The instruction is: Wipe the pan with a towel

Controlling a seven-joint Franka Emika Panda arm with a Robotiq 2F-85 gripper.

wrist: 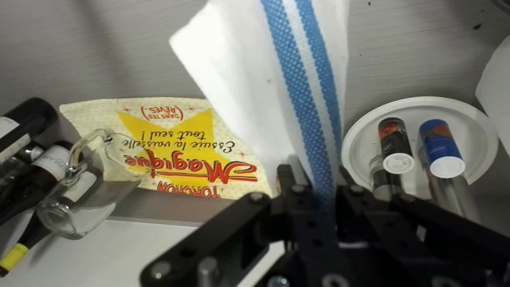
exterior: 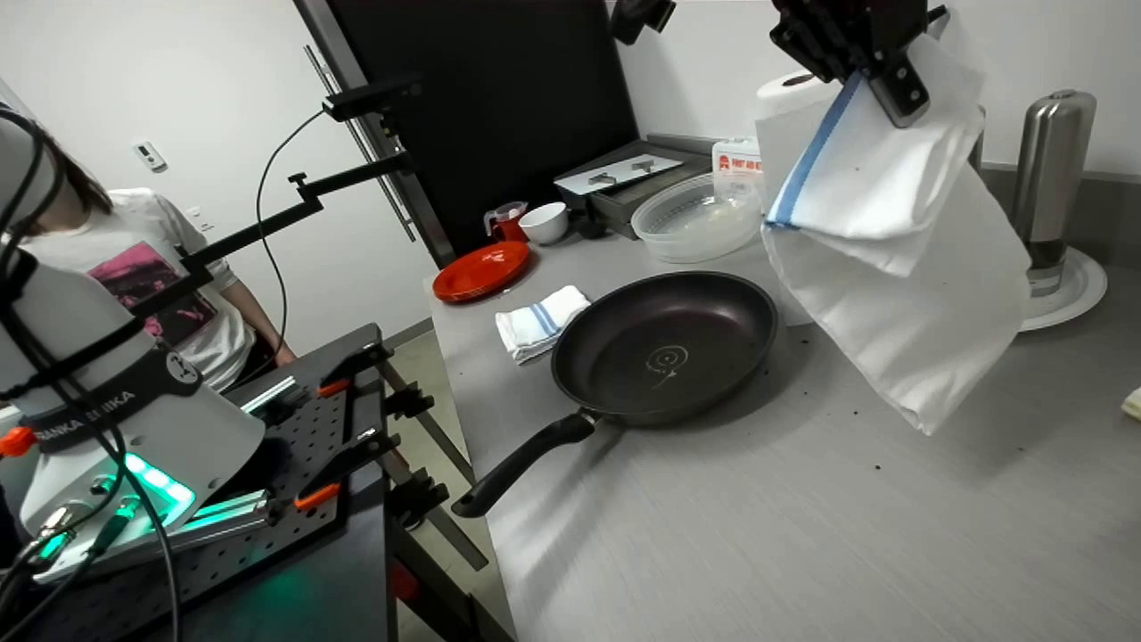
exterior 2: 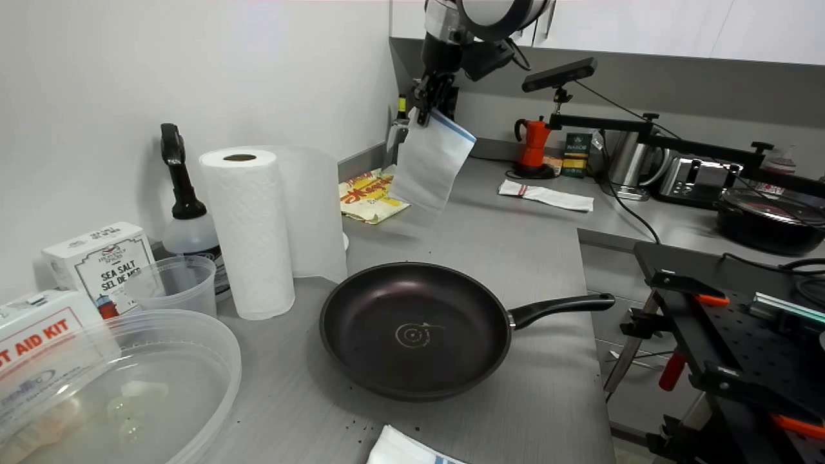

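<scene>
The robot's black two-fingered gripper (wrist: 314, 173) pinches the white fabric towel with paired blue stripes (exterior: 878, 192) between its fingers; the cloth droops from the grip in loose folds, its lowest corner in the air above the grey brushed counter (exterior: 802, 535). The round, shallow black frying pan (exterior 2: 416, 348) rests upright on that counter, lower than the gripper and well apart from the towel. Its long black handle (exterior 2: 561, 308) reaches to the counter's edge, on the side of the dark robot table (exterior 2: 683, 258), and a pale round emblem marks the middle of its floor.

A smaller folded white cloth with blue stripes (exterior: 539, 323) lies just beside the pan, and small dark specks (exterior: 877, 466) dot the surface. Toward the wall stand a white paper roll (exterior 2: 251, 238) and a spray bottle with a black nozzle (exterior 2: 190, 235); a wide translucent plastic tub (exterior: 695, 223), a shallow red dish (exterior: 483, 270) and a white bowl (exterior: 545, 223) sit nearby. The wrist view shows a round white plate (wrist: 424, 103) bearing cylindrical containers (wrist: 441, 139), and a pale yellow printed sheet (wrist: 191, 159).

In an exterior view, a silver toaster (exterior 2: 696, 182) stands below white cabinets (exterior 2: 619, 26). A person (exterior: 169, 285) in a printed white T-shirt is behind the robot's white base (exterior: 134, 446).
</scene>
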